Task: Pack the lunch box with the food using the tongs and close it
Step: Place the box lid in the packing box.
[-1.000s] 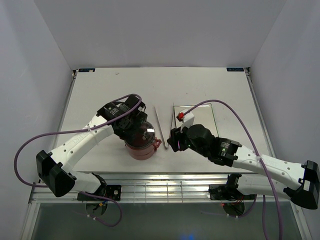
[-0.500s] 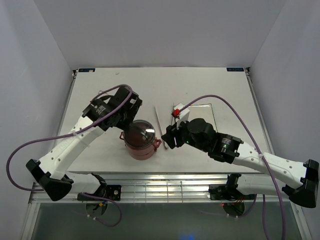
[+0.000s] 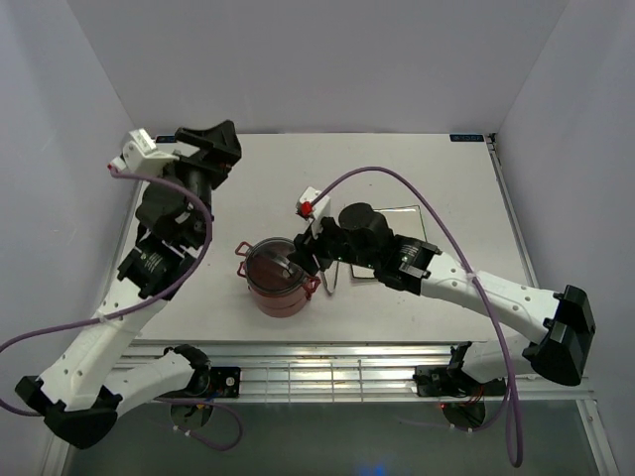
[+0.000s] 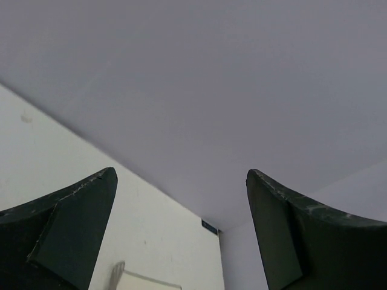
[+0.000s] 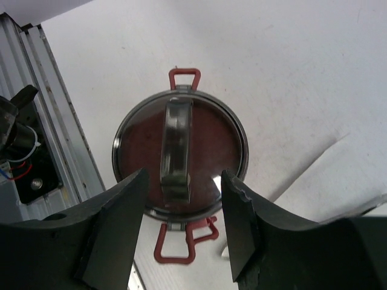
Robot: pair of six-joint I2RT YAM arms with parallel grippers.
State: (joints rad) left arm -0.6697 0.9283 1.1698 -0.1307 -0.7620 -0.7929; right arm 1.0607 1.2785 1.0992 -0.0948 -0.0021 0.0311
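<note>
The lunch box (image 3: 270, 294) stands covered at the front middle of the desk (image 3: 417, 169), so closing is in hand. The right tool (image 5: 184, 175) hovers over the cover's handle (image 5: 175, 142), jaws partly apart and empty. Next it probably must drop squarely to grasp that handle. Since a second ago the left tool (image 4: 180, 175), wide apart and empty, has swung to the back-left, and the right has crossed over the box.

Round dusty-red lunch box (image 3: 275, 295) stands upright, its handled cover (image 5: 208, 142) on.
</note>
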